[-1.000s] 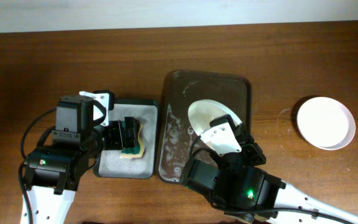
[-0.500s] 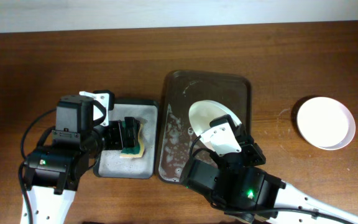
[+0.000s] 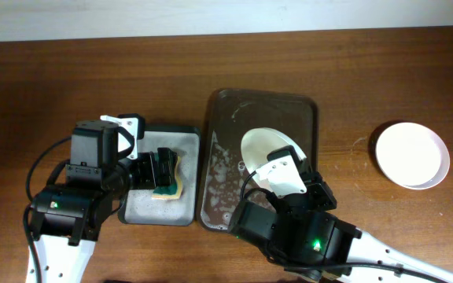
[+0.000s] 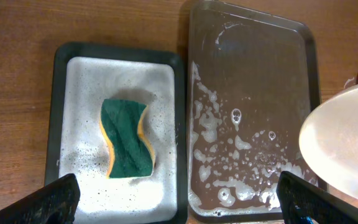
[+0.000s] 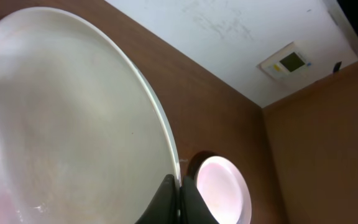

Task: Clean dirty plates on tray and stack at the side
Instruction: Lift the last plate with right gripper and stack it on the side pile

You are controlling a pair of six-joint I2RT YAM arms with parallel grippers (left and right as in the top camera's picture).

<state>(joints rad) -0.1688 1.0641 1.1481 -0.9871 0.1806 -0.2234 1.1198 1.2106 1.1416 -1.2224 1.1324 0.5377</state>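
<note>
My right gripper point(image 5: 179, 200) is shut on the rim of a whitish plate point(image 5: 67, 124) and holds it tilted on edge above the dark brown tray point(image 3: 301, 110). The same plate point(image 3: 267, 147) shows in the overhead view and at the right edge of the left wrist view point(image 4: 347, 149). A faint reddish smear shows on it. The tray point(image 4: 253, 74) is wet with soap suds. A white plate point(image 3: 412, 155) lies on the table to the right, also in the right wrist view point(image 5: 224, 190). My left gripper point(image 4: 182, 208) is open and empty above the sponge point(image 4: 127, 138). A third plate is out of view.
The green-yellow sponge point(image 3: 167, 182) lies in the small grey tray point(image 3: 152, 206), just left of the brown tray, in foamy water. The two trays stand side by side, nearly touching. Bare wooden table point(image 3: 352, 63) surrounds them.
The held plate has shifted very slightly to the right over the brown tray. The left arm has not moved.
</note>
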